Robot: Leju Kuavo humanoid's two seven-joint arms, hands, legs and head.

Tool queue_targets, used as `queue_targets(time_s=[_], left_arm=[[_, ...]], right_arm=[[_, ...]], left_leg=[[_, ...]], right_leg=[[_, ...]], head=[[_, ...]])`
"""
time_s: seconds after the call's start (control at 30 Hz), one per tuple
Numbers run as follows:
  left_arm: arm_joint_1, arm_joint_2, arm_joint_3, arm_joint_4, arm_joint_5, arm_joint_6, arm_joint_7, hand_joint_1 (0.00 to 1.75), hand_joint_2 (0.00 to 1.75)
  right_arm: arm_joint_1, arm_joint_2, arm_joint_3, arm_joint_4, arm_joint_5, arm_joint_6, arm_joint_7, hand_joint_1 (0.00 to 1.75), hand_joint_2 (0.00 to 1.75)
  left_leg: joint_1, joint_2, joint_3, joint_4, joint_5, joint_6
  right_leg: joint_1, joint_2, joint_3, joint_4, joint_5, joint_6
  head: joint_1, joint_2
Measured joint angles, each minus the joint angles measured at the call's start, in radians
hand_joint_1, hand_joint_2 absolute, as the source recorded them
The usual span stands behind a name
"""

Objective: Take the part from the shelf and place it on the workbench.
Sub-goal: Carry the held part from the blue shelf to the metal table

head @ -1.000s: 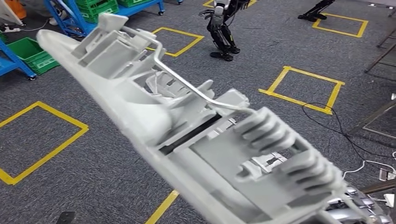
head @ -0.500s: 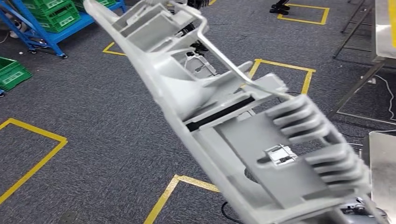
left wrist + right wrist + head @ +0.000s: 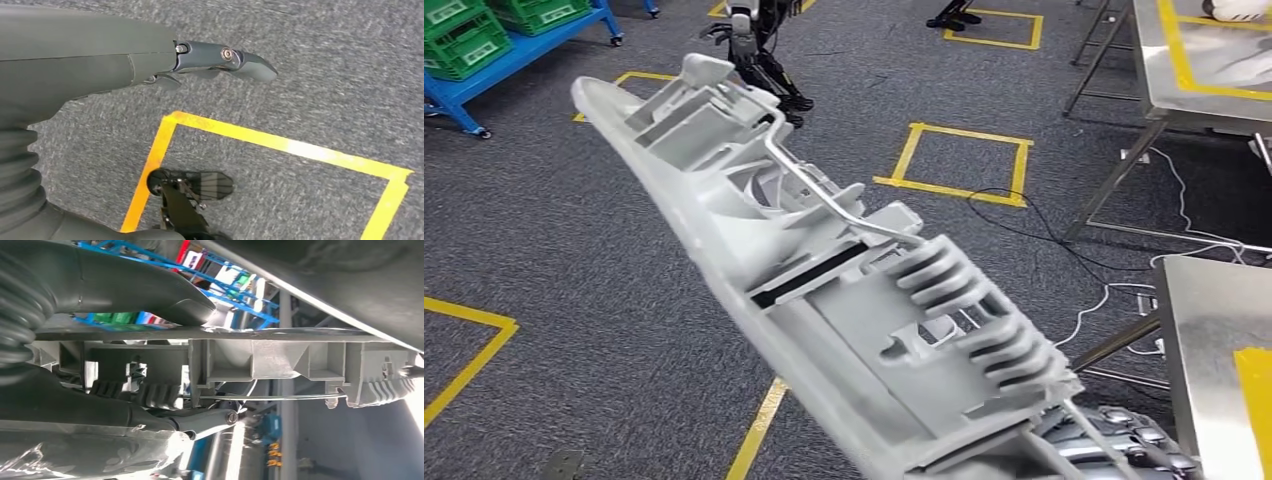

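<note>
The part (image 3: pixel 824 270) is a long light-grey plastic moulding with ribs, pockets and a thin metal rod. It slants from the lower right up to the upper left across the head view, above the carpet. My right hand (image 3: pixel 1114 450) grips its lower end at the bottom right. In the right wrist view the thumb (image 3: pixel 150 290) lies on one side of the part (image 3: pixel 250 360) and the dark fingers (image 3: pixel 200 422) on the other. My left hand (image 3: pixel 100 65) hangs over the floor with its fingers stretched out, holding nothing. A steel workbench (image 3: pixel 1214 330) stands at the right edge.
A second steel table (image 3: pixel 1194 70) with yellow tape stands at the upper right. Cables (image 3: pixel 1124 270) trail on the grey carpet near its legs. Yellow tape squares (image 3: pixel 964 160) mark the floor. A small humanoid robot (image 3: pixel 759 50) stands far ahead; blue racks with green crates (image 3: pixel 484 40) lie far left.
The whole picture has shifted: the camera has turned right, bringing the steel tables into view at the right. The part stays in my right hand, held at the same slant.
</note>
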Motion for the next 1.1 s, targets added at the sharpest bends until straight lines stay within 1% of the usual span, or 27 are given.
queue_targets(time_s=[0.03, 0.1, 0.13, 0.17, 0.23, 0.27, 0.3, 0.33, 0.4, 0.43, 0.47, 0.5, 0.53, 0.57, 0.6, 0.63, 0.7, 0.73, 0.77, 0.8, 0.83, 0.9, 0.93, 0.97, 1.0, 1.03, 1.1], left_arm=[[0.0, -0.005, 0.0, 0.0, 0.0, 0.001, 0.0, 0.0, 1.75], [0.0, -0.016, 0.0, 0.0, 0.0, 0.004, 0.001, 0.0, 1.75], [0.0, -0.02, 0.0, 0.0, -0.001, 0.006, 0.002, 0.0, 1.75], [0.001, -0.024, 0.0, 0.0, -0.001, 0.007, 0.003, 0.0, 1.75], [0.001, -0.033, 0.0, 0.0, -0.003, 0.01, 0.007, 0.0, 1.75], [0.001, -0.036, 0.0, 0.0, -0.004, 0.011, 0.01, 0.0, 1.75], [0.001, -0.038, 0.0, 0.0, -0.004, 0.013, 0.013, 0.0, 1.75], [0.001, -0.039, 0.0, 0.0, -0.005, 0.015, 0.017, 0.0, 1.75], [0.004, -0.041, 0.0, 0.0, -0.005, 0.023, 0.029, 0.0, 1.75], [0.007, -0.041, 0.0, 0.0, -0.005, 0.027, 0.035, 0.0, 1.75], [0.009, -0.041, 0.0, 0.0, -0.005, 0.029, 0.04, 0.0, 1.75], [0.01, -0.041, 0.0, 0.0, -0.005, 0.029, 0.042, 0.0, 1.75], [0.011, -0.041, 0.0, 0.0, -0.006, 0.028, 0.043, 0.0, 1.75], [0.01, -0.041, 0.0, 0.0, -0.008, 0.026, 0.043, 0.0, 1.75], [0.01, -0.042, 0.0, 0.0, -0.01, 0.024, 0.042, 0.0, 1.75], [0.009, -0.043, 0.0, 0.0, -0.014, 0.023, 0.041, 0.0, 1.75], [0.007, -0.047, -0.001, 0.0, -0.018, 0.021, 0.036, 0.0, 1.75], [0.006, -0.05, -0.001, 0.0, -0.019, 0.02, 0.031, 0.0, 1.75], [0.004, -0.052, -0.002, 0.0, -0.019, 0.018, 0.026, 0.0, 1.75], [0.003, -0.055, -0.002, 0.0, -0.018, 0.017, 0.02, 0.0, 1.75], [0.002, -0.057, -0.003, 0.0, -0.018, 0.015, 0.015, 0.0, 1.75], [0.002, -0.058, -0.003, 0.0, -0.017, 0.013, 0.009, 0.0, 1.75], [0.003, -0.059, -0.003, 0.0, -0.016, 0.012, 0.007, 0.0, 1.75], [0.003, -0.061, -0.003, 0.0, -0.016, 0.012, 0.006, 0.0, 1.75], [0.003, -0.063, -0.003, 0.0, -0.017, 0.012, 0.005, 0.0, 1.75], [0.003, -0.066, -0.004, 0.0, -0.018, 0.011, 0.004, 0.0, 1.75], [0.003, -0.07, -0.006, 0.0, -0.02, 0.01, 0.004, 0.0, 1.75]], right_arm=[[0.007, 0.0, -0.009, 0.002, -0.003, 0.013, 0.001, 1.75, 1.75], [0.02, 0.0, -0.032, 0.006, -0.005, 0.04, 0.004, 1.75, 1.75], [0.026, 0.0, -0.046, 0.009, -0.003, 0.05, 0.006, 1.75, 1.75], [0.032, 0.0, -0.058, 0.012, 0.002, 0.055, 0.009, 1.75, 1.75], [0.044, 0.0, -0.079, 0.016, 0.02, 0.058, 0.015, 1.75, 1.75], [0.05, 0.0, -0.087, 0.017, 0.03, 0.057, 0.019, 1.75, 1.75], [0.054, 0.001, -0.095, 0.018, 0.04, 0.056, 0.023, 1.75, 1.75], [0.057, 0.001, -0.102, 0.019, 0.05, 0.055, 0.028, 1.75, 1.75], [0.064, 0.003, -0.118, 0.021, 0.078, 0.047, 0.041, 1.75, 1.75], [0.069, 0.004, -0.126, 0.023, 0.094, 0.041, 0.048, 1.75, 1.75], [0.074, 0.004, -0.135, 0.024, 0.108, 0.033, 0.054, 1.75, 1.75], [0.08, 0.004, -0.143, 0.025, 0.12, 0.027, 0.059, 1.75, 1.75], [0.085, 0.004, -0.15, 0.026, 0.13, 0.022, 0.063, 1.75, 1.75], [0.09, 0.004, -0.158, 0.026, 0.139, 0.016, 0.068, 1.75, 1.75], [0.095, 0.004, -0.164, 0.026, 0.149, 0.008, 0.073, 1.75, 1.75], [0.1, 0.004, -0.17, 0.026, 0.16, -0.003, 0.079, 1.75, 1.75], [0.112, 0.004, -0.179, 0.025, 0.177, -0.028, 0.096, 1.75, 1.75], [0.118, 0.003, -0.182, 0.024, 0.182, -0.039, 0.104, 1.75, 1.75], [0.124, 0.002, -0.185, 0.023, 0.187, -0.048, 0.112, 1.75, 1.75], [0.129, 0.0, -0.188, 0.021, 0.192, -0.056, 0.118, 1.75, 1.75], [0.132, -0.003, -0.191, 0.02, 0.196, -0.063, 0.123, 1.75, 1.75], [0.137, -0.01, -0.198, 0.018, 0.206, -0.082, 0.133, 1.75, 1.75], [0.139, -0.013, -0.202, 0.017, 0.214, -0.093, 0.138, 1.75, 1.75], [0.142, -0.016, -0.208, 0.018, 0.222, -0.104, 0.143, 1.75, 1.75], [0.145, -0.02, -0.214, 0.018, 0.232, -0.114, 0.15, 1.75, 1.75], [0.148, -0.024, -0.22, 0.018, 0.24, -0.122, 0.156, 1.75, 1.75], [0.153, -0.029, -0.231, 0.016, 0.253, -0.132, 0.164, 1.75, 1.75]], left_leg=[[0.0, 0.009, 0.003, 0.0, -0.002, -0.002], [-0.004, 0.023, 0.01, 0.002, -0.008, -0.009], [-0.006, 0.029, 0.013, 0.002, -0.01, -0.015], [-0.009, 0.035, 0.015, 0.002, -0.011, -0.02], [-0.009, 0.049, 0.017, -0.001, -0.01, -0.031], [-0.007, 0.048, 0.016, 0.0, -0.014, -0.036], [-0.006, 0.038, 0.01, 0.014, -0.027, -0.041], [-0.004, 0.021, -0.005, 0.048, -0.05, -0.045], [-0.003, -0.013, -0.065, 0.171, -0.112, -0.048], [-0.003, -0.019, -0.097, 0.231, -0.132, -0.049], [-0.003, -0.022, -0.119, 0.267, -0.136, -0.049], [-0.003, -0.025, -0.123, 0.266, -0.119, -0.048], [-0.002, -0.029, -0.11, 0.23, -0.087, -0.047], [-0.001, -0.04, -0.085, 0.172, -0.05, -0.046], [0.001, -0.061, -0.055, 0.107, -0.019, -0.044], [0.003, -0.078, -0.031, 0.055, -0.003, -0.042], [0.003, -0.096, -0.011, 0.009, 0.001, -0.034], [0.003, -0.087, -0.009, 0.006, 0.0, -0.028], [0.002, -0.078, -0.009, 0.004, 0.001, -0.021], [0.002, -0.069, -0.008, 0.002, 0.003, -0.013], [0.002, -0.058, -0.007, 0.0, 0.004, -0.006], [-0.001, -0.038, -0.006, -0.001, 0.002, 0.002], [-0.003, -0.028, -0.006, 0.0, 0.002, 0.004], [-0.004, -0.017, -0.006, 0.0, 0.001, 0.004], [-0.004, -0.007, -0.005, 0.0, 0.0, 0.004], [-0.004, 0.003, -0.003, 0.0, -0.001, 0.003], [-0.006, 0.02, 0.003, 0.001, -0.006, -0.003]], right_leg=[[0.0, -0.006, 0.03, -0.052, 0.029, 0.0], [0.001, -0.042, 0.11, -0.19, 0.08, -0.005], [0.003, -0.056, 0.135, -0.235, 0.092, -0.01], [0.005, -0.064, 0.145, -0.256, 0.095, -0.017], [0.008, -0.046, 0.141, -0.259, 0.097, -0.031], [0.008, -0.036, 0.14, -0.263, 0.1, -0.037], [0.006, -0.026, 0.14, -0.266, 0.104, -0.043], [0.004, -0.017, 0.14, -0.27, 0.107, -0.049], [0.003, 0.003, 0.139, -0.272, 0.11, -0.054], [0.003, 0.015, 0.138, -0.272, 0.11, -0.054], [0.003, 0.027, 0.138, -0.272, 0.11, -0.054], [0.003, 0.039, 0.138, -0.272, 0.111, -0.054], [0.003, 0.051, 0.139, -0.271, 0.111, -0.053], [0.002, 0.062, 0.139, -0.271, 0.112, -0.051], [0.003, 0.072, 0.138, -0.269, 0.112, -0.048], [0.003, 0.082, 0.135, -0.266, 0.112, -0.044], [0.003, 0.099, 0.128, -0.265, 0.114, -0.032], [0.0, 0.108, 0.124, -0.267, 0.116, -0.026], [-0.001, 0.104, 0.121, -0.265, 0.116, -0.021], [-0.001, 0.088, 0.113, -0.252, 0.106, -0.016], [0.0, 0.064, 0.097, -0.219, 0.085, -0.012], [0.001, 0.016, 0.041, -0.099, 0.018, -0.006], [0.001, 0.008, 0.012, -0.035, -0.011, -0.004], [0.0, 0.004, -0.007, 0.007, -0.025, -0.002], [0.0, 0.002, -0.007, 0.013, -0.02, -0.001], [0.0, -0.001, 0.014, -0.022, 0.003, -0.002], [0.002, -0.029, 0.092, -0.16, 0.061, -0.004]], head=[[0.0, 0.0], [0.0, 0.0], [-0.001, 0.0], [-0.001, 0.0], [-0.001, 0.0], [-0.001, 0.0], [-0.003, 0.0], [-0.005, 0.0], [-0.009, 0.0], [-0.009, 0.0], [-0.009, 0.0], [-0.009, 0.0], [-0.009, 0.0], [-0.009, 0.0], [-0.01, 0.0], [-0.01, 0.0], [-0.011, 0.0], [-0.011, 0.0], [-0.012, 0.0], [-0.009, 0.0], [-0.006, 0.0], [0.0, 0.0], [0.0, 0.0], [0.0, 0.0], [0.0, 0.0], [0.0, 0.0], [0.001, 0.0]])
